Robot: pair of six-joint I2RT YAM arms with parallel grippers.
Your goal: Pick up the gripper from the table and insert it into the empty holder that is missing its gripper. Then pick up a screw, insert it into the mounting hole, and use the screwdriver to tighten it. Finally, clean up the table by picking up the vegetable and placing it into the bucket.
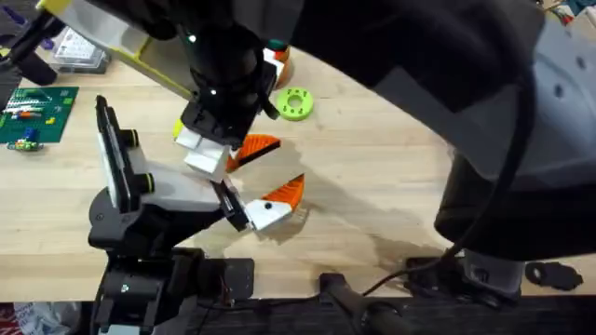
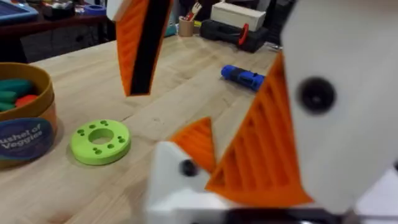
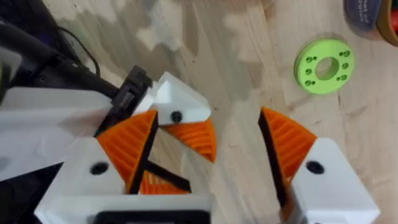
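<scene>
The gripper (image 1: 279, 200), an orange ribbed fin on a white base with a black dot, sits at the tip of my left gripper (image 1: 244, 212) against a black bracket. It also shows up close as the gripper (image 3: 183, 121) and the gripper (image 2: 189, 158). My right gripper (image 3: 208, 146) hovers over it, open. The fin lies below the right fingers (image 3: 121, 146), touching neither. A blue screwdriver (image 2: 244, 76) lies on the table behind. The bucket (image 2: 28, 134) holds green and red toy vegetables (image 2: 12, 93). No screw is visible.
A lime-green ring (image 1: 295, 102) lies on the wood beside the bucket. A green circuit board (image 1: 37, 113) and a clear box (image 1: 79, 51) sit at the far left. The right arm hangs large and dark across the upper right. Cables run along the front edge.
</scene>
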